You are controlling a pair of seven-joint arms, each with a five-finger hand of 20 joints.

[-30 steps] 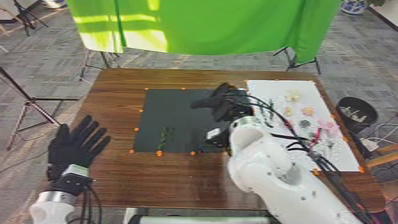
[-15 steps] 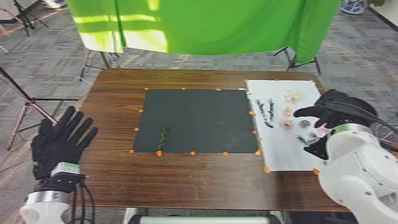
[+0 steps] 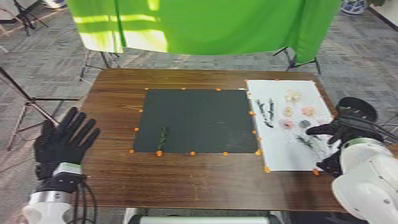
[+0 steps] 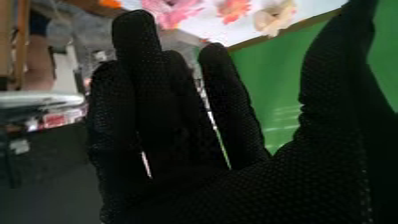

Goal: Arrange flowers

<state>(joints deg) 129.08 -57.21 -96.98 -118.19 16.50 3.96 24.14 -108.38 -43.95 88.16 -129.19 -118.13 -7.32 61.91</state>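
Starting the arrangement seems to be the step in hand: one green stem (image 3: pixel 163 139) lies on the black mat (image 3: pixel 200 120), close to its near left corner, while the other pieces lie on the white sheet (image 3: pixel 289 161) along the right side of the brown counter (image 3: pixel 178 186). There, a cream flower (image 3: pixel 293 95) sits toward the far edge, with a peach flower (image 3: pixel 308 111), a pink flower (image 3: pixel 287 124) and a greyish flower (image 3: pixel 305 124) nearer, and two dark branches (image 3: pixel 261 107) run beside the left edge. The right robot hand (image 3: pixel 352 128) is at the sheet's right edge, spread wide with its thumb well apart from the fingers, and no flower shows in its grasp. The left robot hand (image 3: pixel 59 150) is by the counter's left edge, fingers straight and fanned, empty. The next move probably calls for choosing one piece, bringing the right hand down over it and pinching its stem rather than the petals, then carrying it to the mat beside the green stem. The pieces lie close together, so a broad grasp could drag a neighbour along.
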